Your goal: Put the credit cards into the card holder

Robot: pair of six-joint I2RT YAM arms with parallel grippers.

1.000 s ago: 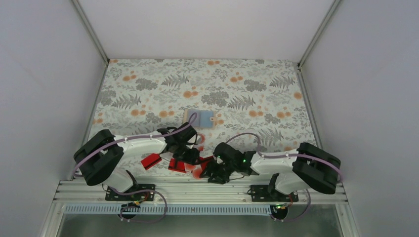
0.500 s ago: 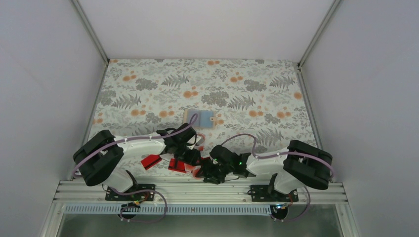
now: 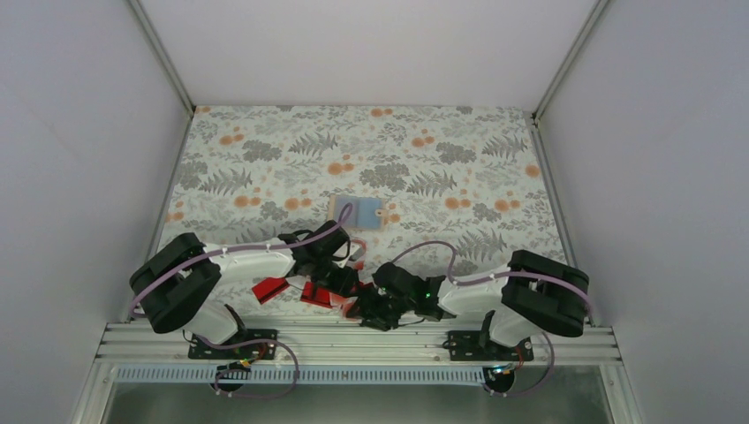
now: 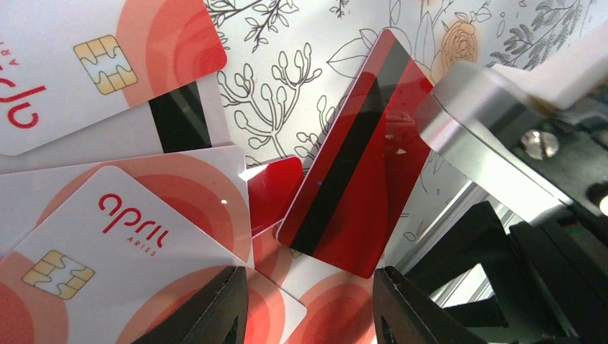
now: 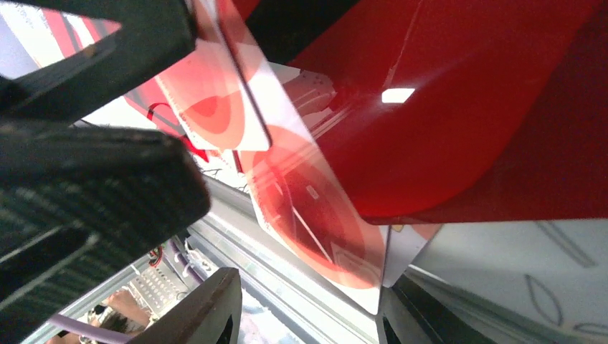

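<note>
- left claw (image 4: 308, 315) is hovering half-spread over the credit cards (image 4: 129, 215), right claw (image 5: 308, 315) sitting just beside; can't tell if either is pinching one
- card holder (image 3: 357, 212) is lying well apart, further out on the desk (image 3: 442, 150)
- best bet: pinching one card's edge only, other claw giving room

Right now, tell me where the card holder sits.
In the top view, the card holder lies mid-table, just beyond the left end effector and the credit cards.

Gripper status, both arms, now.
Left gripper: half open, grip cannot be told, over the credit cards.
Right gripper: jaws apart, a white card between them; grip cannot be told.
</note>
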